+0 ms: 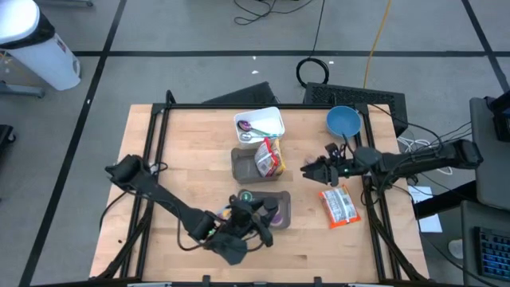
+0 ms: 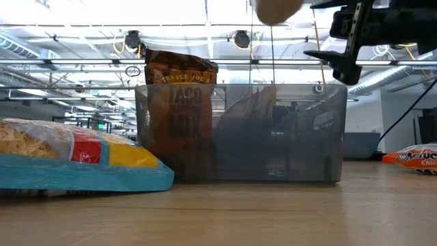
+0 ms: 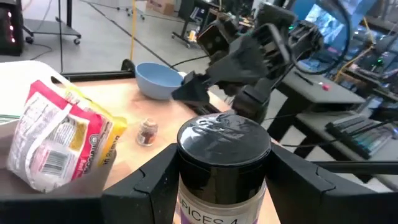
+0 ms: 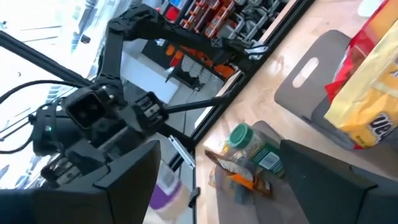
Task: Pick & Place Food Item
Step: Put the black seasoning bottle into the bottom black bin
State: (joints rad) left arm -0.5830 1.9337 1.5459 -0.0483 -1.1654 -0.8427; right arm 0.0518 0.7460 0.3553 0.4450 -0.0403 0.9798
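Observation:
A spice jar (image 3: 224,163) with a black lid and a purple-edged label stands between the fingers of my left gripper (image 1: 259,215), which is shut on it over the shallow grey tray (image 1: 280,199) at the table's near middle. In that tray lie a green-lidded jar (image 4: 247,144) and a small packet. My right gripper (image 1: 307,169) hangs open and empty to the right of the grey bin (image 1: 241,163), which holds snack bags (image 1: 268,158). My left gripper pinches the spice jar's lid (image 3: 186,171) between its two fingers, one on each side. The fingers come nearly level from the table's near left. The jar stands upright in the hold; it is clear of the tray.
A white container (image 1: 259,123) with small items sits behind the bin, and a blue bowl (image 1: 343,119) stands at the far right. An orange snack bag (image 1: 339,206) lies flat near the right edge. A small jar (image 3: 147,132) stands on the table beyond the bin.

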